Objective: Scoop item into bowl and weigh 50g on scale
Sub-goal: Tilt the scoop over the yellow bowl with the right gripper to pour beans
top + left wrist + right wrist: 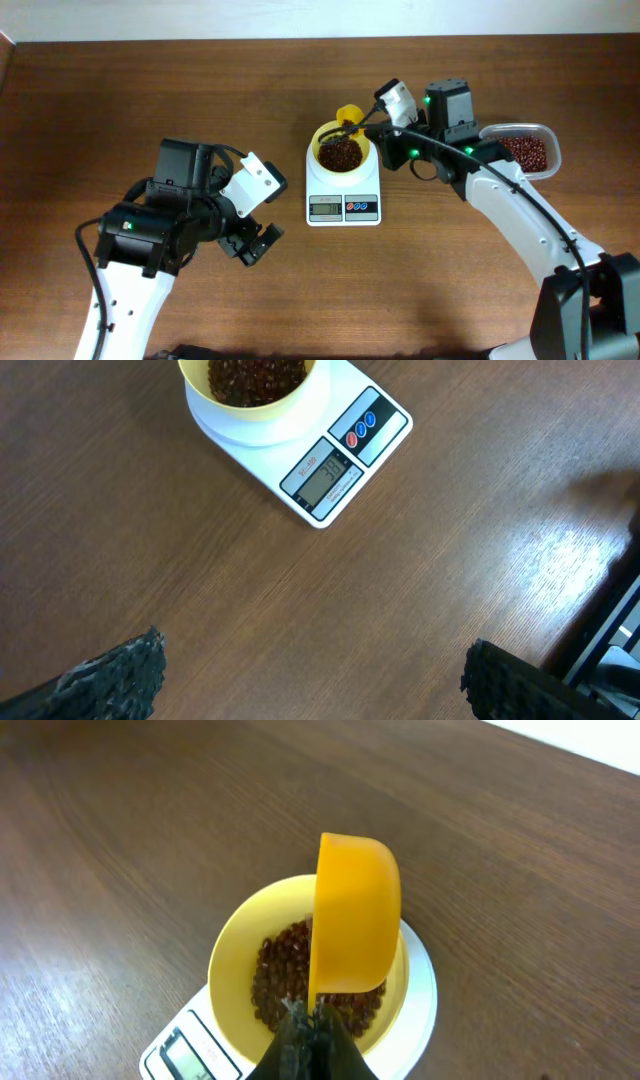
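Note:
The pale yellow bowl (341,152) sits on the white scale (343,193) and holds dark red-brown beans (340,153). My right gripper (368,127) is shut on the handle of a bright yellow scoop (347,114), tipped on its side over the bowl's far rim. In the right wrist view the scoop (355,915) hangs over the beans (280,970) in the bowl (235,950), with the jaws (312,1015) pinched on its handle. My left gripper (253,243) is open and empty over bare table, left of the scale. The left wrist view shows the scale (335,460), its display lit, and the bowl (250,395).
A clear plastic tub (525,150) of beans stands at the right, behind my right arm. The left gripper's fingers (310,680) frame bare wooden table.

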Robot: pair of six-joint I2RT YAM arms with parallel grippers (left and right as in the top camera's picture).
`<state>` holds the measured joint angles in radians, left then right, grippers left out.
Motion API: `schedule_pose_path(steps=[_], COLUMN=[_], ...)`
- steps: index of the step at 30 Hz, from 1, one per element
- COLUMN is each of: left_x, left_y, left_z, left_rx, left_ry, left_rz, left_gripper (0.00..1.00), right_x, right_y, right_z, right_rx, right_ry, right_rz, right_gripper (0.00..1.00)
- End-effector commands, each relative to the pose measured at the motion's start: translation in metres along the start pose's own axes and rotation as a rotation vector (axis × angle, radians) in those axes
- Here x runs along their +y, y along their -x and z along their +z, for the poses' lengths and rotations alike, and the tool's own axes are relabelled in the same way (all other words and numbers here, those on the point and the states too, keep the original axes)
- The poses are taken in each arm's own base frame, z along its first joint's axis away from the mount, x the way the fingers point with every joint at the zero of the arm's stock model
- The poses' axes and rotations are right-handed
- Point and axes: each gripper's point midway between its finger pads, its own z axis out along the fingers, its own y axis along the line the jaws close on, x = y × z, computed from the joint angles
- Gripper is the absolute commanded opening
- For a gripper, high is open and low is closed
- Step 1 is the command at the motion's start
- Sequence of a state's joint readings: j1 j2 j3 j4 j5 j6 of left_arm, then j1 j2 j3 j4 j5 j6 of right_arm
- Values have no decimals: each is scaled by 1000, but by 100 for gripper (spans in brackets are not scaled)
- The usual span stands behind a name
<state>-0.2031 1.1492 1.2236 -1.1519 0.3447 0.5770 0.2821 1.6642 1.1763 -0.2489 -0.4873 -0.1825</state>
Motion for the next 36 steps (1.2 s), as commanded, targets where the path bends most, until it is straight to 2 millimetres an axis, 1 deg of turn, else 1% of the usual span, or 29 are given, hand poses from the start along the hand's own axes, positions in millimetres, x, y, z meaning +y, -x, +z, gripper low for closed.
schedule_pose_path(steps=[1,20,23,27,29,30,31,36], left_x=[1,1,1,1,1,1,1,1], left_y=[7,7,7,7,7,7,7,7], left_z=[-6,-6,-6,-6,-6,-6,-6,-6], left_rx=[-28,-28,-28,-28,-28,-28,-28,-28], left_ry=[4,4,4,4,4,4,4,4], left_rz=[16,16,16,16,16,16,16,16], left_gripper=[99,99,99,99,99,99,99,99], right_x=[7,10,12,22,17,17,18,8], right_y=[8,9,16,30,18,8,5,4], right_z=[-8,-8,-10,-16,-10,-6,-5,-6], right_rx=[-14,-19,-43,-68,-7,40,59,79], right_ry=[4,26,27,5,-68,-98,-114,-187], right_rz=[-17,-17,-33,-142,-167,-198,-205,-235], right_gripper=[4,4,4,4,4,4,4,4])
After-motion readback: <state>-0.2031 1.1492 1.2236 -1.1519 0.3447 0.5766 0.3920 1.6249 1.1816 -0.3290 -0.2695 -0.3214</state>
